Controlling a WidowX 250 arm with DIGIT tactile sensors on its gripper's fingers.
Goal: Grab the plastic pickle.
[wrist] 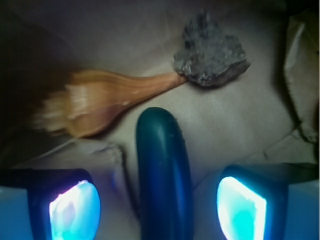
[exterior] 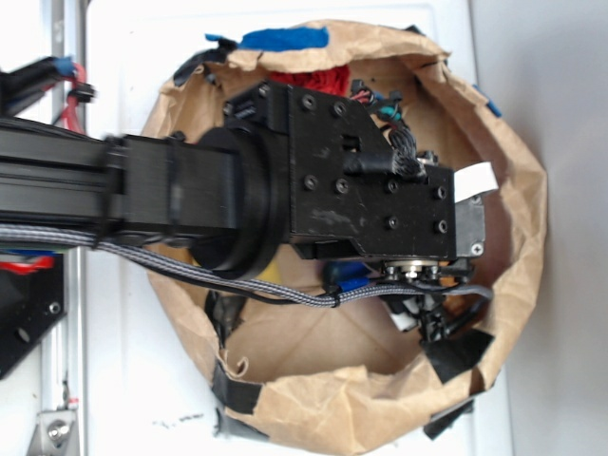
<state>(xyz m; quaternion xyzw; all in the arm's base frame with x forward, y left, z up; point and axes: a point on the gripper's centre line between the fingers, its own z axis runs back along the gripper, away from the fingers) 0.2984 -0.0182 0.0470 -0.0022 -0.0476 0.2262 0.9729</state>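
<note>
In the wrist view the plastic pickle (wrist: 164,180), a glossy dark teal capsule, lies on the brown paper floor and runs from the bottom edge up between my two fingers. My gripper (wrist: 159,210) is open: the left pad (wrist: 75,210) and right pad (wrist: 241,207) stand on either side of the pickle with a gap on each side. In the exterior view my arm and wrist (exterior: 361,190) reach down into the paper bag (exterior: 513,256); the pickle and the fingertips are hidden there.
An orange-brown spiral seashell (wrist: 95,102) lies beyond the pickle to the left, its tip touching a grey rough rock (wrist: 210,52) at the back. The crumpled bag walls (exterior: 332,408) ring the space. Red and blue items (exterior: 304,76) lie at the bag's far side.
</note>
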